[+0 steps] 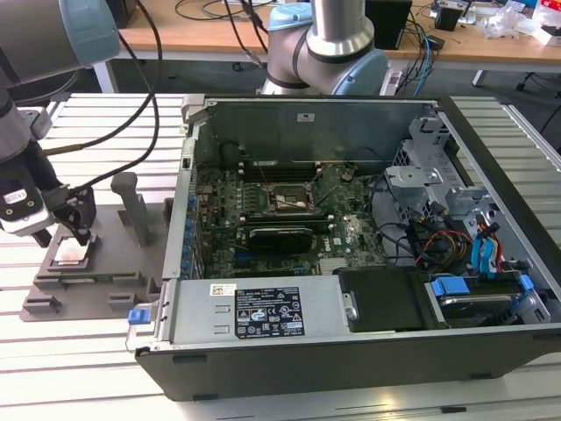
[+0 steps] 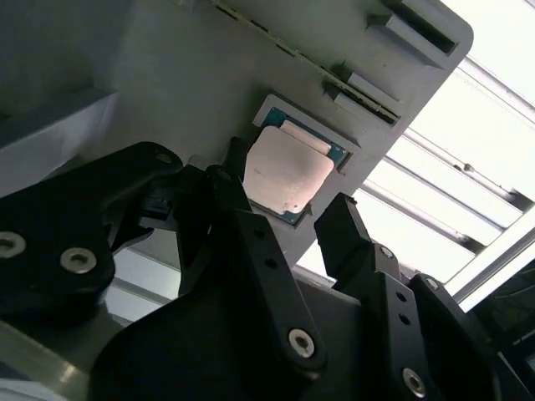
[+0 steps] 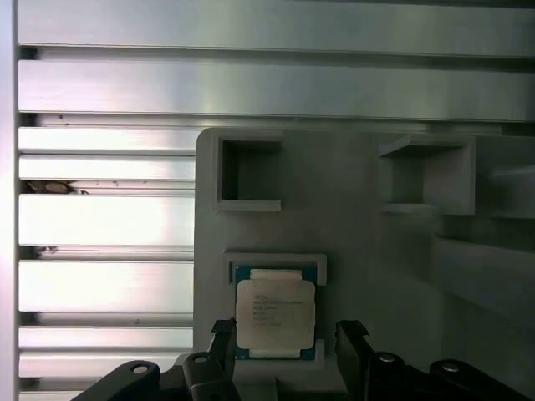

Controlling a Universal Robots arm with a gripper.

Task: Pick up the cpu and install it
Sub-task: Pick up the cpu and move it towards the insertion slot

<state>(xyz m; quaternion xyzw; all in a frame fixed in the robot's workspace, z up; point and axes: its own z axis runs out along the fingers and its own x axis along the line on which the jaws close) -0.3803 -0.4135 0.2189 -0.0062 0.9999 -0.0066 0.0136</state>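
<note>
Slatted aluminium bench (image 1: 88, 377) underneath, carrying a grey tray (image 1: 105, 281) at the exterior view's left and an open computer case (image 1: 263, 368) just beside it. Seated flat in the tray's square recess: the cpu (image 3: 276, 311), metal top up. Directly over it, the end effector (image 3: 286, 334), spread open and gripping nothing, one finger either side of the chip, seemingly just short of touching. Deep inside the case, well apart from the chip: the motherboard socket (image 1: 282, 202).

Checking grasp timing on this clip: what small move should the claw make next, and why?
Probably lower the open claw a little, straight down: its fingers flank the cpu, lying flat in a pocket of the grey tray, but seem to hover just above it, not touching.
</note>
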